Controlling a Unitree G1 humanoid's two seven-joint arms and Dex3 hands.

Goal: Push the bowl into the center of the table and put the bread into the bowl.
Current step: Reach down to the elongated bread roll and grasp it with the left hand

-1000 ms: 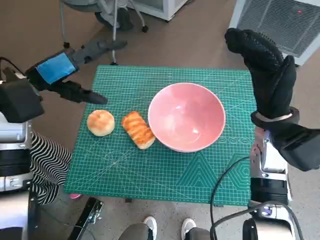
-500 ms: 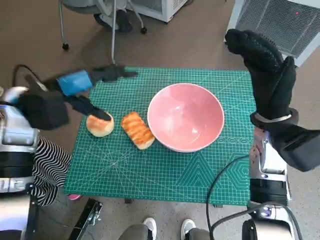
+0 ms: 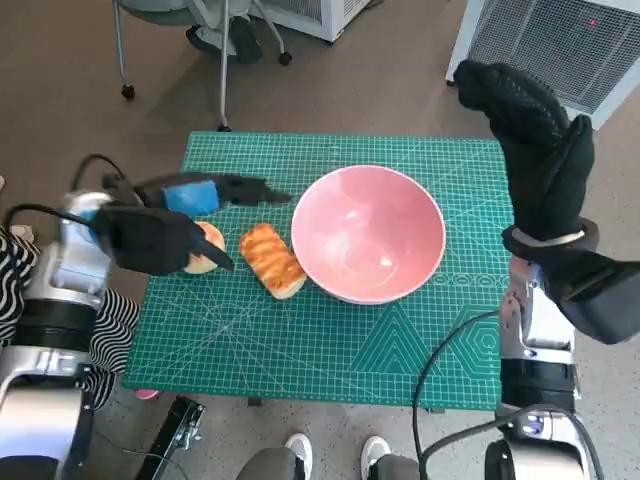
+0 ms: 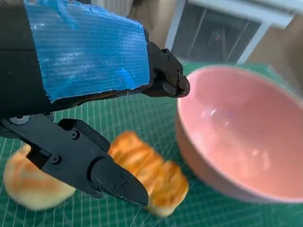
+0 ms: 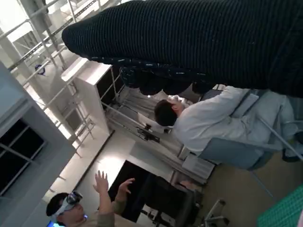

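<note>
Left robot hand (image 3: 165, 232) has come down, now over round golden bun (image 3: 205, 247), fingers apart, holding nothing. Striped oblong bread (image 3: 273, 259) touches pink ceramic bowl (image 3: 368, 233), bowl near centre. Right robot hand (image 3: 535, 140) raised, empty. Grasp looks imminent.

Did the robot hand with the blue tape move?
Yes. The left robot hand came down and now hovers over the round bun, toward the pink bowl.

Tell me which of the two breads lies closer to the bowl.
The long striped loaf, almost against the pink bowl; the round bun sits farther away, under the left hand.
</note>
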